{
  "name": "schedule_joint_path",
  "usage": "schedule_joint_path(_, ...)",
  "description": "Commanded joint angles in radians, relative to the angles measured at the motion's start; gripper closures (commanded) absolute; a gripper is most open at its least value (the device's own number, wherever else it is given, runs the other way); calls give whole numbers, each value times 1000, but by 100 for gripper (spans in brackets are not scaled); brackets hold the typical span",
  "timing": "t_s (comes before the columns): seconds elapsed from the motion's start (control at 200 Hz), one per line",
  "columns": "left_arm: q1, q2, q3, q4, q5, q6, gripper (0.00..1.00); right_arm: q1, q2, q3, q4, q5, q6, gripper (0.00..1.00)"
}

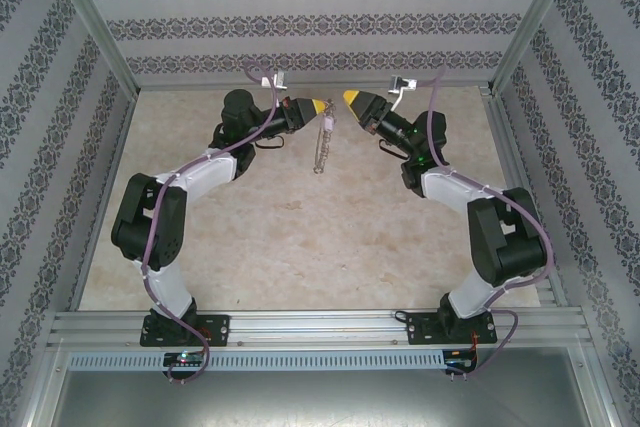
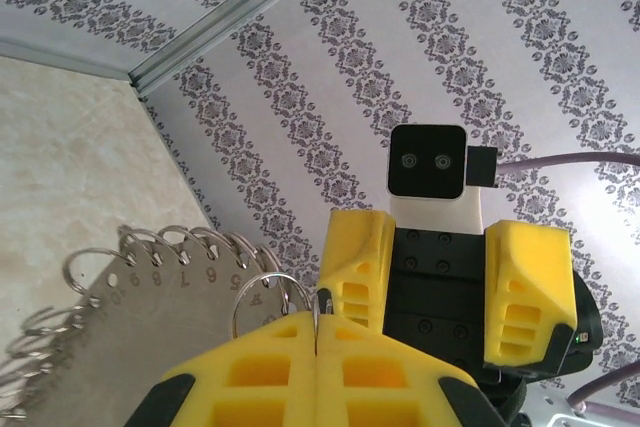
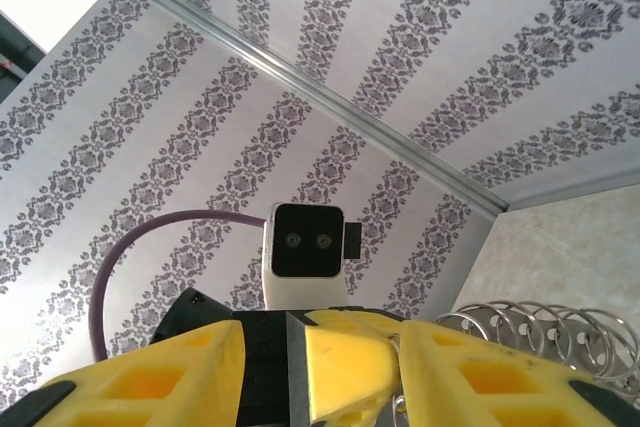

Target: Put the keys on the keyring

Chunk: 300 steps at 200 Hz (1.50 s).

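The keyring [image 1: 320,147] hangs edge-on in mid-air above the far middle of the table. In the left wrist view it is a grey numbered metal plate [image 2: 150,307] fringed with wire loops. My left gripper [image 1: 322,107] [image 2: 318,322] is shut, and a thin wire ring of the keyring is pinched in the seam between its yellow fingers. My right gripper [image 1: 348,98] [image 2: 440,267] faces it tip to tip with its jaws apart. In the right wrist view the right gripper [image 3: 320,347] straddles the left yellow fingertip, with the loops [image 3: 545,322] just to the right. The keys are hidden.
The beige table [image 1: 300,237] lies far below both raised grippers. Patterned walls [image 1: 300,27] with aluminium frame posts [image 1: 95,22] close in the back and both sides. Each arm's purple cable [image 1: 255,132] loops close to its wrist.
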Motion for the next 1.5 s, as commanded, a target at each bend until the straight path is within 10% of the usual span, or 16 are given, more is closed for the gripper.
schedule_joint_path(0.0,1,-64,0,99,-15,-21,100,27,27,37,76,18,17,57)
schedule_joint_path(1.494,0,-38,39,13,50,22,100,72,61,83,-58,-76,-105,78)
